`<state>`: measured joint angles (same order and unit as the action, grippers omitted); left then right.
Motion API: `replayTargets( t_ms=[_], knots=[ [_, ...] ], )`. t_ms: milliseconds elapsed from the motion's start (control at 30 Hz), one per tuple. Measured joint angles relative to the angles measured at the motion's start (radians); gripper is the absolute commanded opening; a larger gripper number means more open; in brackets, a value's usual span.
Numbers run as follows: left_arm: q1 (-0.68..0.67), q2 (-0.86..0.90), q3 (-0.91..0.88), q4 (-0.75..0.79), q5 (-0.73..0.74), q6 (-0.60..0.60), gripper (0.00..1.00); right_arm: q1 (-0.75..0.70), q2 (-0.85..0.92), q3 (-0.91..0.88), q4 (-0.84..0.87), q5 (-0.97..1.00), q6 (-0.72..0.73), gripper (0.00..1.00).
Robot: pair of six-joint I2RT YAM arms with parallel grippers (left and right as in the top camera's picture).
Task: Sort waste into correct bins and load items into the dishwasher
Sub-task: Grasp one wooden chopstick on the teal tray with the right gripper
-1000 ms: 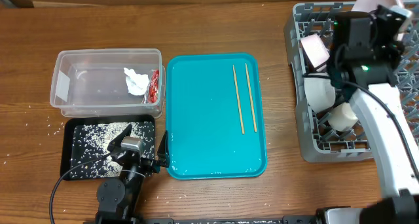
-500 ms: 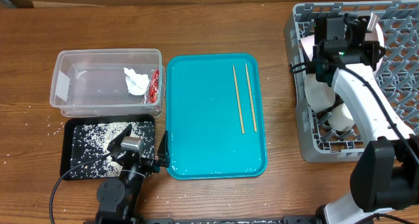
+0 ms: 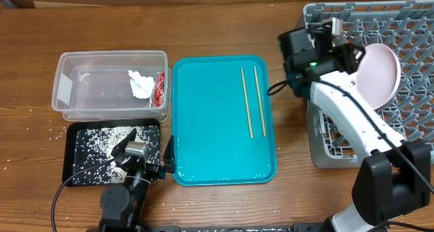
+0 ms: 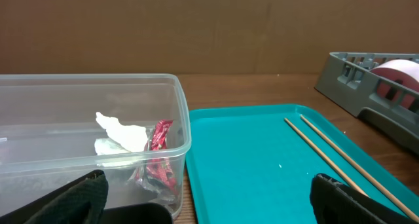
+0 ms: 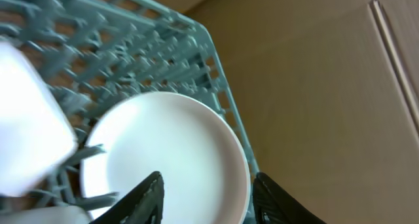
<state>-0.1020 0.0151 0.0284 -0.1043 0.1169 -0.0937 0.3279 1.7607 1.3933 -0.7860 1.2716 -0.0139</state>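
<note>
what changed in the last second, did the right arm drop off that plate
Yes. The right gripper brought the plate down from above the rack, set it among the pegs and let go. It is now open, and the arm has swung left toward the teal tray. The left gripper, chopsticks, tub with tissue and wrapper, and black tray stayed put.

The right arm (image 3: 349,117) has a white shell between black joint housings, with a green light (image 3: 313,64) glowing near the wrist. The left arm (image 3: 125,198) is black, with a silver block (image 3: 137,150) and a thin looping black cable (image 3: 62,189). The left claw (image 4: 209,191) and right claw (image 5: 206,188) are matte black.
</note>
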Motion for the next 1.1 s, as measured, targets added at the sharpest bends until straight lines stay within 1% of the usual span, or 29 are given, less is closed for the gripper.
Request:
replayTargets(
  t_ms=[67, 133, 200, 267, 333, 367, 467, 533, 633, 700, 767, 833, 900, 1000, 1100],
  knots=[
    [0.000, 0.000, 0.000, 0.000, 0.000, 0.000, 1.00, 0.002, -0.009, 0.000, -0.001, -0.033, 0.026, 0.46],
    [0.000, 0.000, 0.000, 0.000, 0.000, 0.000, 1.00, -0.019, -0.037, 0.000, -0.003, -0.106, 0.037, 0.47],
    [0.000, 0.000, 0.000, 0.000, 0.000, 0.000, 1.00, -0.063, -0.086, 0.012, -0.021, -0.222, 0.046, 0.46],
    [0.000, 0.000, 0.000, 0.000, 0.000, 0.000, 1.00, -0.111, -0.142, 0.042, -0.049, -0.366, 0.051, 0.41],
    [0.000, 0.000, 0.000, 0.000, 0.000, 0.000, 1.00, -0.150, -0.204, 0.074, -0.093, -0.526, 0.056, 0.41],
    [0.000, 0.000, 0.000, 0.000, 0.000, 0.000, 1.00, -0.161, -0.257, 0.096, -0.132, -0.682, 0.062, 0.40],
    [0.000, 0.000, 0.000, 0.000, 0.000, 0.000, 1.00, -0.130, -0.329, 0.117, -0.203, -1.066, 0.068, 0.39],
    [0.000, 0.000, 0.000, 0.000, 0.000, 0.000, 1.00, -0.087, -0.330, 0.113, -0.213, -1.279, 0.086, 0.40],
    [0.000, 0.000, 0.000, 0.000, 0.000, 0.000, 1.00, -0.006, -0.286, 0.076, -0.190, -1.450, 0.115, 0.40],
    [0.000, 0.000, 0.000, 0.000, 0.000, 0.000, 1.00, 0.052, -0.237, 0.038, -0.148, -1.500, 0.133, 0.36],
    [0.000, 0.000, 0.000, 0.000, 0.000, 0.000, 1.00, 0.103, -0.166, 0.011, -0.125, -1.508, 0.147, 0.36],
    [0.000, 0.000, 0.000, 0.000, 0.000, 0.000, 1.00, 0.137, -0.104, -0.001, -0.117, -1.491, 0.153, 0.35],
    [0.000, 0.000, 0.000, 0.000, 0.000, 0.000, 1.00, 0.164, -0.026, -0.008, -0.102, -1.431, 0.160, 0.31],
    [0.000, 0.000, 0.000, 0.000, 0.000, 0.000, 1.00, 0.164, 0.056, -0.008, -0.080, -1.363, 0.168, 0.27],
    [0.000, 0.000, 0.000, 0.000, 0.000, 0.000, 1.00, 0.163, 0.136, -0.009, -0.056, -1.322, 0.171, 0.27]
  ],
)
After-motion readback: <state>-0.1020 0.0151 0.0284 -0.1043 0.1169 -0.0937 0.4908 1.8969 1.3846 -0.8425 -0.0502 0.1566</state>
